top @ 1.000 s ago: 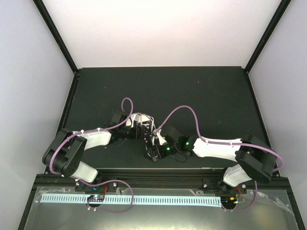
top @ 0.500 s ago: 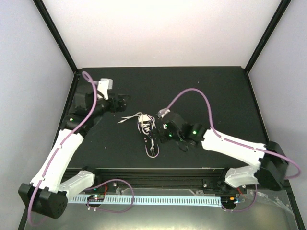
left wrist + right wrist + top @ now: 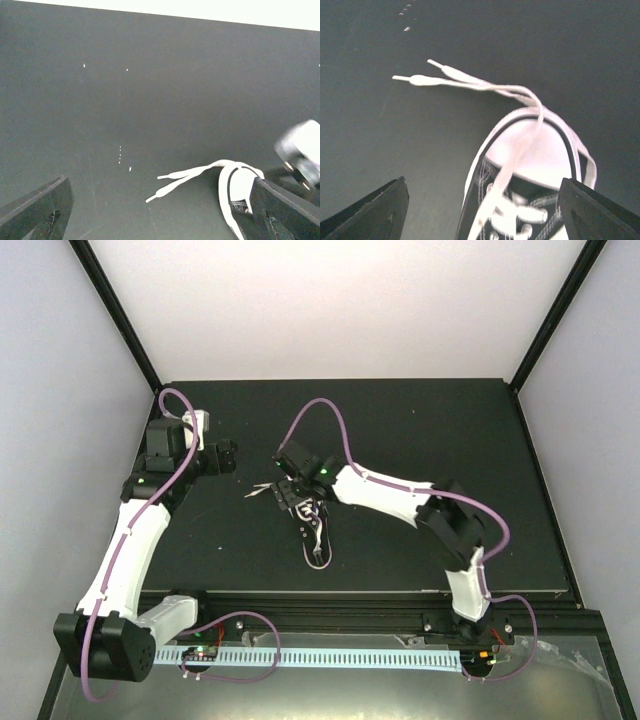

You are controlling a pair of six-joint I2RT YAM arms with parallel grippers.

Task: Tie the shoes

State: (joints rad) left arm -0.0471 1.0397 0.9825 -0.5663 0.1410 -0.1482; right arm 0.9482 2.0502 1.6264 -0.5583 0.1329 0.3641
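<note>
Right gripper (image 3: 296, 488) had swung in from the right of the sneaker (image 3: 530, 145) within the last half second and hung straight over it, fingers spread wide on nothing, while my left gripper (image 3: 228, 455), equally agape and empty, had backed off toward the far left. I judged that to be a fresh approach to the laces, with no strand yet taken. On the table (image 3: 420, 430) the sneaker lay mid-way, two lace ends (image 3: 440, 75) trailing left and another strand (image 3: 318, 545) running near.
</note>
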